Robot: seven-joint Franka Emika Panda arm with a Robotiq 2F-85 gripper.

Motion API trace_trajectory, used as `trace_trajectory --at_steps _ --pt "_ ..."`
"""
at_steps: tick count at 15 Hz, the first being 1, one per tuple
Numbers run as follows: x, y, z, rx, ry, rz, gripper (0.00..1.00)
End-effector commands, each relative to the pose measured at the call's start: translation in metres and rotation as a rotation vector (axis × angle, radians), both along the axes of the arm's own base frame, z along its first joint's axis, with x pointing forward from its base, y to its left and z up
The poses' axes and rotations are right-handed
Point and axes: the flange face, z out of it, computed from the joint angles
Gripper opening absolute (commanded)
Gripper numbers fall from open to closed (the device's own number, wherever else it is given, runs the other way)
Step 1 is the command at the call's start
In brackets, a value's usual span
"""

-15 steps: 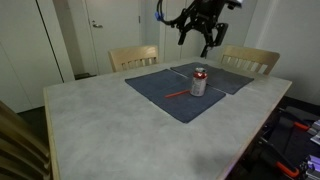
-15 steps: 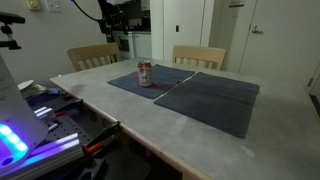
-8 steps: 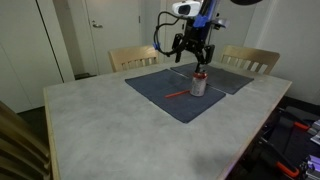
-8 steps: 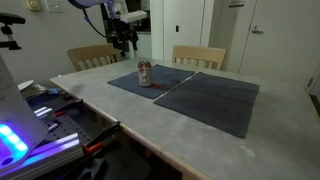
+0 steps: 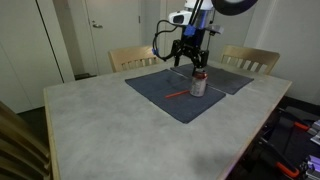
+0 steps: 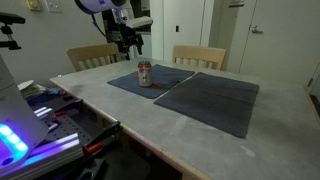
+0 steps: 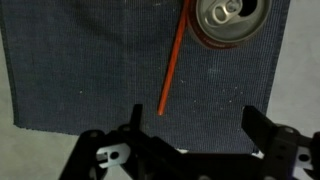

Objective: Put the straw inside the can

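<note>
**Q:** Where does the thin red-orange straw (image 7: 174, 60) lie from your gripper (image 7: 192, 120)?

**A:** Flat on the dark grey cloth mat (image 7: 80, 60), below and ahead of me. Wrist view: its near end sits just left of my gap's centre. My jaws stand spread, holding nothing.

**Q:** Its long axis?

**A:** Nearly straight away from me, far end leaning right, close beside the silver-and-red can (image 7: 232, 20). My closing line crosses it.
</note>
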Motion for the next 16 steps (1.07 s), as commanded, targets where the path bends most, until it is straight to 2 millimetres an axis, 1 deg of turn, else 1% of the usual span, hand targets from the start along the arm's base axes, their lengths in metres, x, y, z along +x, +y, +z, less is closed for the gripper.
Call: trace_trajectory --at_steps 1,8,16 --pt "0.003 -0.002 -0.018 -0.005 -0.018 -0.046 1.00" --pt "0.005 0.003 -0.049 -0.022 -0.036 -0.080 1.00" --pt "0.010 0.012 -0.073 -0.027 -0.025 -0.081 1.00"
